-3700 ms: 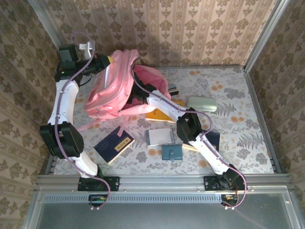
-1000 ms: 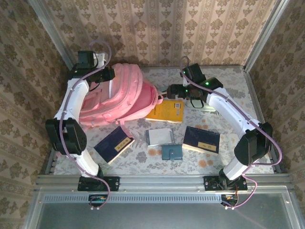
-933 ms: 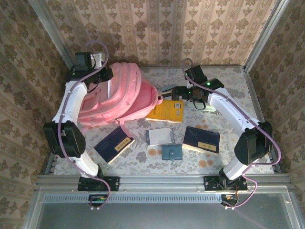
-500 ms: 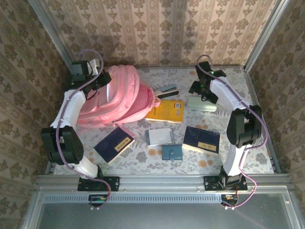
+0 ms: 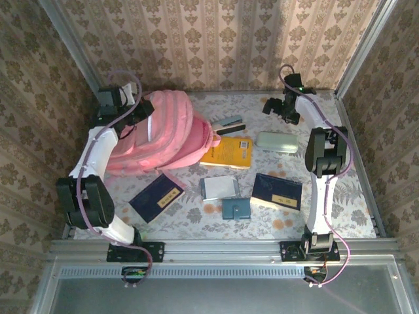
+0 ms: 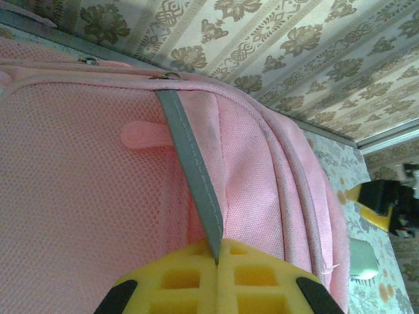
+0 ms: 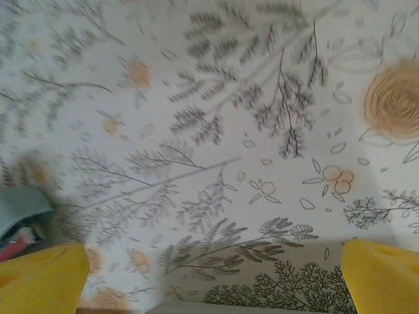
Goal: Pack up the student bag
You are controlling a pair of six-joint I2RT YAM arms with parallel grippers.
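Pinching a grey strip (image 6: 193, 173) sewn onto the student bag (image 5: 167, 137), the left gripper (image 6: 216, 252) is clamping its 2 yellow fingers together on that trim at the bag's upper end. The bag is lying at the far left of the table (image 5: 347, 196), and its pink mesh panel is facing the left wrist camera. The right gripper (image 5: 275, 108) is hovering above the floral cloth at the far right with its jaws spread wide and nothing between them. Just beside the bag, a stapler (image 5: 229, 123) and a yellow book (image 5: 229, 152) are lying, with a pale green case (image 5: 277, 142) to their right. Nearer the arm bases, 2 navy books (image 5: 156, 198) (image 5: 277, 191), a grey notebook (image 5: 218, 188) and a small teal item (image 5: 236, 209) are resting apart from the bag.
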